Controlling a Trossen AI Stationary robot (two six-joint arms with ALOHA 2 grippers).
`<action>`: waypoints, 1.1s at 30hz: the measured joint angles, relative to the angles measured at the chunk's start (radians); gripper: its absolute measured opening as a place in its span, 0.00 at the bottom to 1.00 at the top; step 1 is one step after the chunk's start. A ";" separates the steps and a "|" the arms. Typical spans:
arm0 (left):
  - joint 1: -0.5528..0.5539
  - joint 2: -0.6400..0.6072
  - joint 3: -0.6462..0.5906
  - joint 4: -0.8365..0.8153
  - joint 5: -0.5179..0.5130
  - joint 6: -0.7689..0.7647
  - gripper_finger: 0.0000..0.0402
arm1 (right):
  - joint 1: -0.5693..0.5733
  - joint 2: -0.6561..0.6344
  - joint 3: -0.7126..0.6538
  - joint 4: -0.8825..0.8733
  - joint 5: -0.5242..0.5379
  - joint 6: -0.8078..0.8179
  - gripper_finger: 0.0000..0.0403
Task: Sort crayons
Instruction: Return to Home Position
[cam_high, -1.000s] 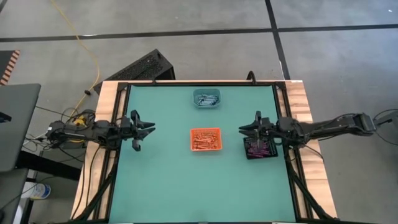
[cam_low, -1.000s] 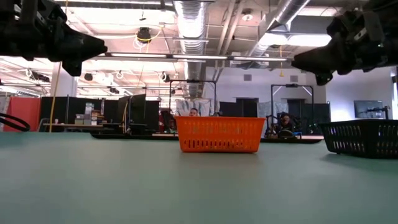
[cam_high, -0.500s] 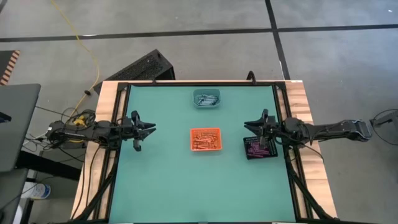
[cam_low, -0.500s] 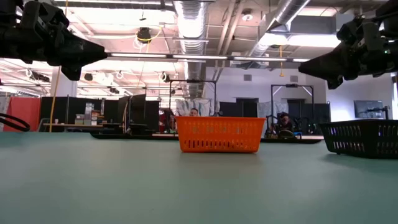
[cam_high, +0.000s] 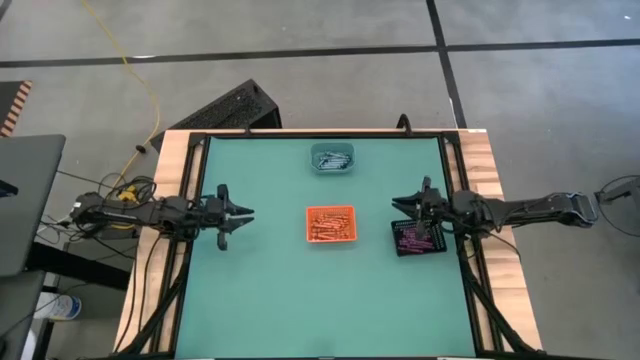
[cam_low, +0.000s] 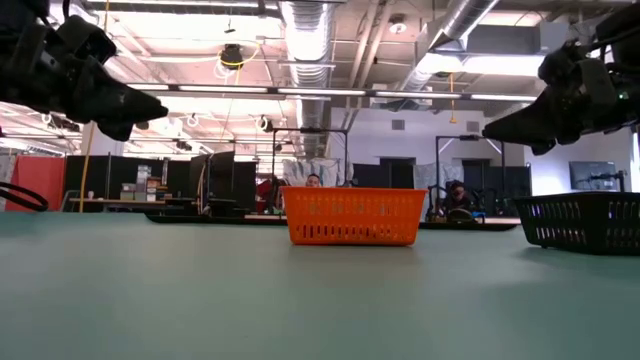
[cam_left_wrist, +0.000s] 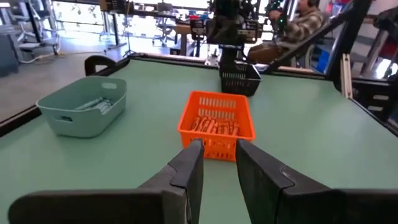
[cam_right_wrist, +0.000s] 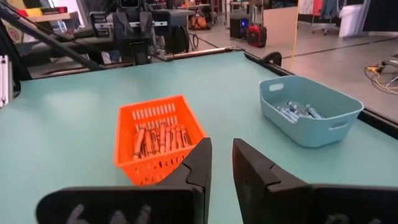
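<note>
Green bench (cam_high: 260, 290), high view: no loose crayons (cam_high: 329, 224). Orange ones sit in orange tray (cam_high: 329, 224) at centre, blue-grey in teal tray (cam_high: 331, 158) by far edge, purple in black tray (cam_high: 414, 239) by right edge. left gripper (cam_high: 245, 214) is near left edge, right gripper (cam_high: 398, 207) just beyond black tray's far side.
Low view: both hang well above bench.
Left wrist: fingers (cam_left_wrist: 189, 165) a slim gap apart, empty.
Right wrist: same.
Risk: right arm dips while retreating, clips black tray, spills crayons.
</note>
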 joint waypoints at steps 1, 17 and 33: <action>0.000 0.000 0.000 0.000 -0.001 -0.003 0.21 | 0.000 0.000 0.000 -0.004 0.000 0.000 0.17; 0.000 0.000 -0.001 0.001 -0.012 0.003 0.21 | 0.000 0.000 -0.001 -0.055 -0.001 0.000 0.17; 0.000 0.000 -0.001 0.001 -0.013 0.002 0.21 | 0.000 0.000 -0.002 -0.067 -0.002 0.000 0.17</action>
